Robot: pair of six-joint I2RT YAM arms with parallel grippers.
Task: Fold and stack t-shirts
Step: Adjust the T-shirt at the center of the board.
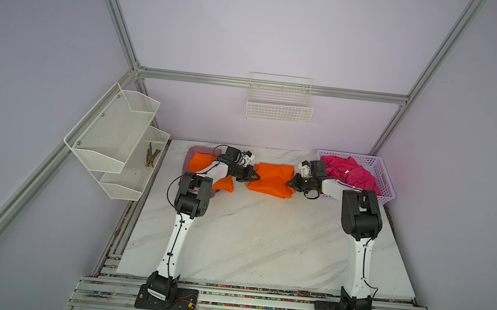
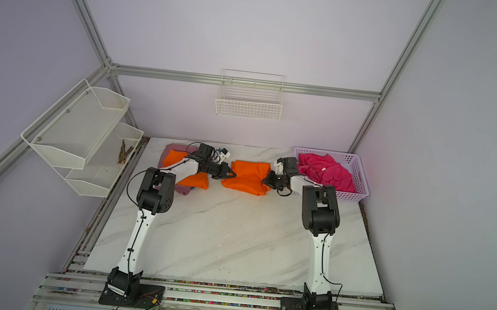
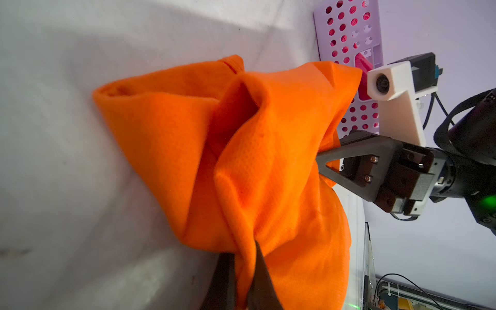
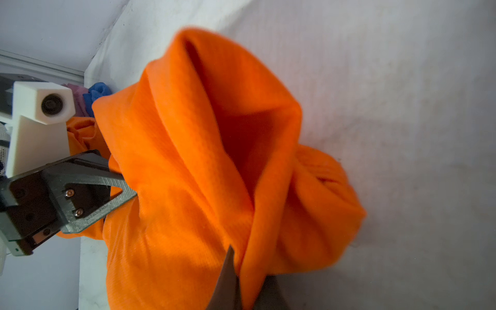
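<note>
Orange t-shirt [image 1: 271, 180], folded into a thick bundle, is seen on the marble table [image 1: 264, 236] close to the middle of its far edge, and it is pinched from both sides. The left gripper [image 1: 252, 177] is closed tight on the bundle's left end, with cloth bunched between its jaws (in the left wrist view the fabric is gathered right at the fingertips). The right gripper [image 1: 291, 183] is closed in the same way on the right end. In both wrist views the orange t-shirt is drawn up into puckered folds between the two grips, while part of it is seen touching the table. Near the far left corner a second orange shirt [image 1: 200, 163] is laid on a mauve-pink shirt [image 1: 196, 150], both partly hidden by the left arm. A scrap of blue shirt [image 4: 98, 92] is glimpsed beside that pile in the right wrist view. A hot pink shirt [image 1: 352, 174] is heaped, unfolded, in the lavender basket [image 1: 385, 181] at the far right corner.
</note>
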